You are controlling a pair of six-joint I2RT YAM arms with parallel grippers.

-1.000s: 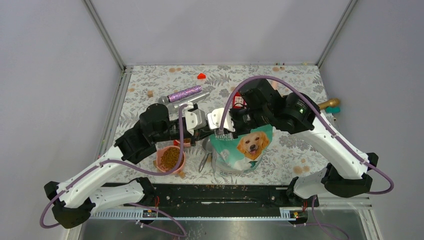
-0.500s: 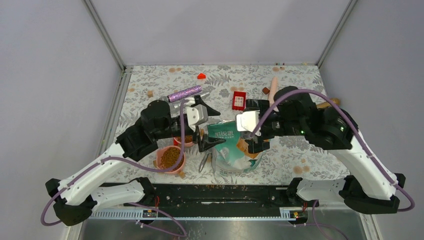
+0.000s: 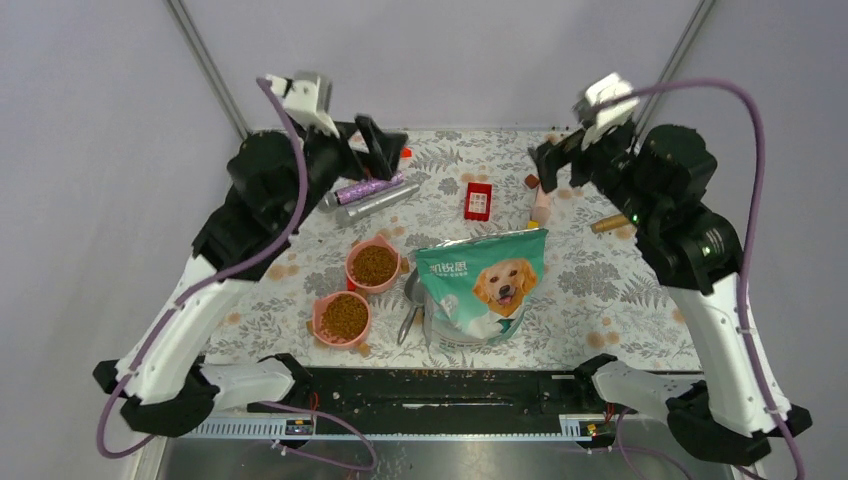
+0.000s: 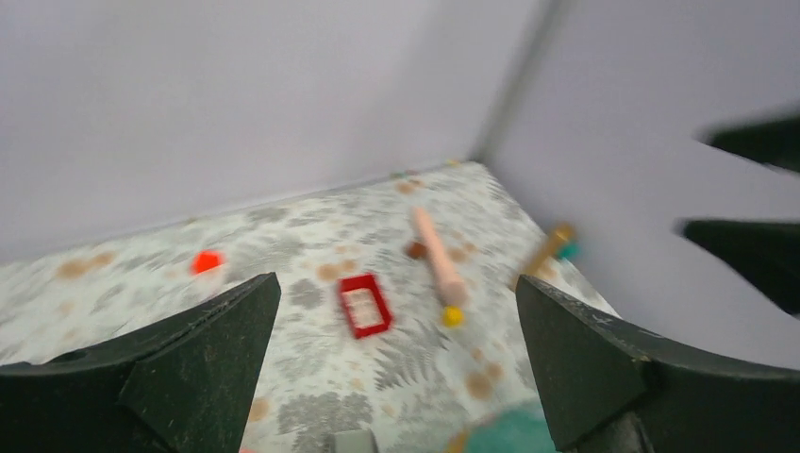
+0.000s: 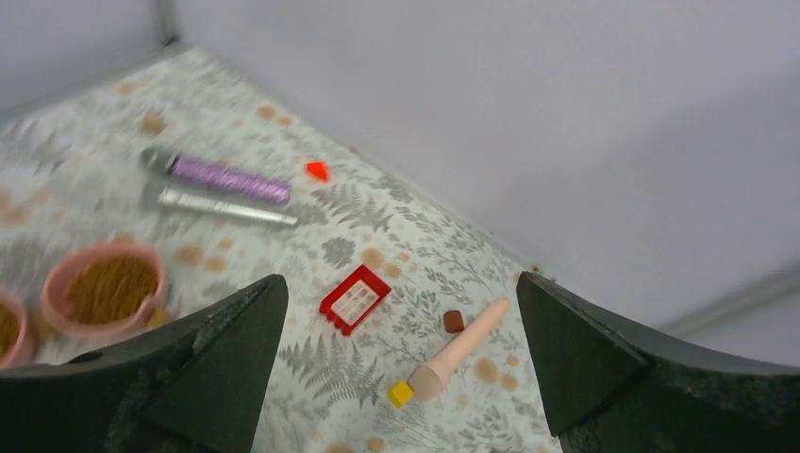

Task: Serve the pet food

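The teal-green and silver pouch printed with a golden retriever (image 3: pixel 485 290) stands upright. The brown dry kibble (image 3: pixel 374 266) fills two pink round bowls (image 3: pixel 316 318) just left of the pouch, and a metal scoop (image 3: pixel 411 300) rests against the pouch's left edge. That layout suggests the serving is done or nearly so. Both arms hang high, well beyond the pouch toward the far corners, probably to keep clear of the food. The left gripper (image 3: pixel 378 142) and right gripper (image 3: pixel 545 165) have their fingers spread wide, released, grasping and touching nothing.
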